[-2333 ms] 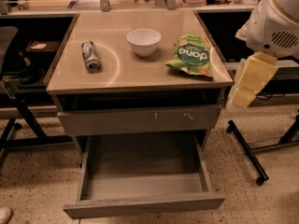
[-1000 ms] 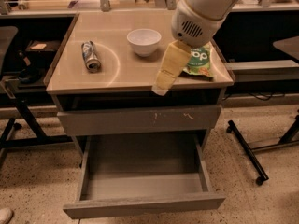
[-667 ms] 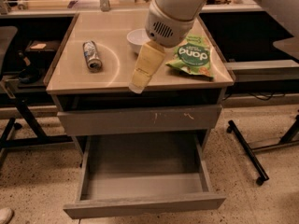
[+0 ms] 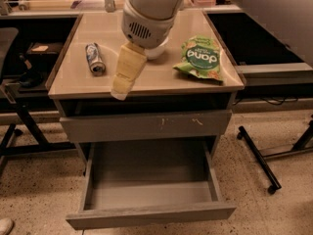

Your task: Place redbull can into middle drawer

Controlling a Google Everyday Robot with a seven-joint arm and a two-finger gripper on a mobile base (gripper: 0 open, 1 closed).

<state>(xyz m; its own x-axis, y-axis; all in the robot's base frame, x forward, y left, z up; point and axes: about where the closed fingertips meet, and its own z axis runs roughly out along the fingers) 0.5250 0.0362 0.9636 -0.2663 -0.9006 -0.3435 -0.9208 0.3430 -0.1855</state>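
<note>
The redbull can (image 4: 95,58) lies on its side on the left part of the tan cabinet top (image 4: 161,80). My gripper (image 4: 125,77) hangs from the white arm above the middle of the top, just right of the can and apart from it. The middle drawer (image 4: 149,182) is pulled out below, its grey floor bare. The drawer front with orange scuff marks (image 4: 146,125) above it is closed.
A green snack bag (image 4: 200,58) lies on the right of the top. A white bowl (image 4: 156,50) is mostly hidden behind my arm. Dark desks stand on both sides, and black stand legs (image 4: 257,158) rest on the floor to the right.
My arm has swung from the right side across the cabinet top to the left, and the gripper now hangs close beside the can.
</note>
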